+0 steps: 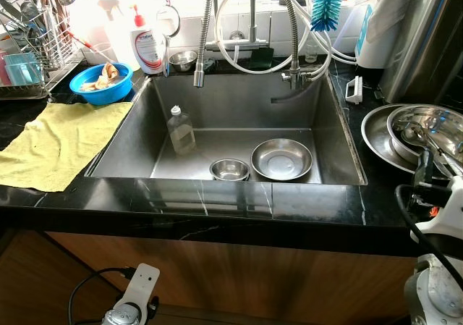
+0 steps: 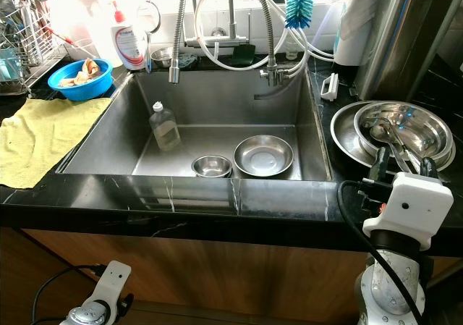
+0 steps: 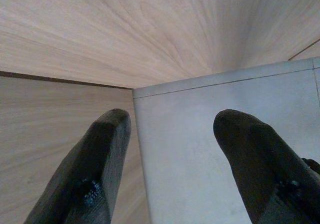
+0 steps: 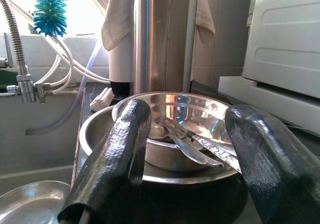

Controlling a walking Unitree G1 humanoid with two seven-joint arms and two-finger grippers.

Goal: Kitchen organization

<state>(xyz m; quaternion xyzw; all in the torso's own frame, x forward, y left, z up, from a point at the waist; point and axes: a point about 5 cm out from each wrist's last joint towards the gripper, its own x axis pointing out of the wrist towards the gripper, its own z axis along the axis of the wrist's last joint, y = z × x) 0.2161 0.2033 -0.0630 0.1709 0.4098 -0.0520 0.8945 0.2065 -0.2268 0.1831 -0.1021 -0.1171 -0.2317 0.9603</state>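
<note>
We hold our right gripper [image 2: 401,167] open, empty, just before the stacked steel bowls [image 2: 394,129] on the bench [image 2: 289,202]; left gripper [image 3: 170,169] open, empty, hanging low

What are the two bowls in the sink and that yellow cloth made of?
The small bowl and bigger bowl in the sink look like shiny steel: silvery, with bright reflections. The yellow cloth on the countertop looks like soft, matte fabric, since it lies spread out nearly flat, with small wrinkles.
</note>
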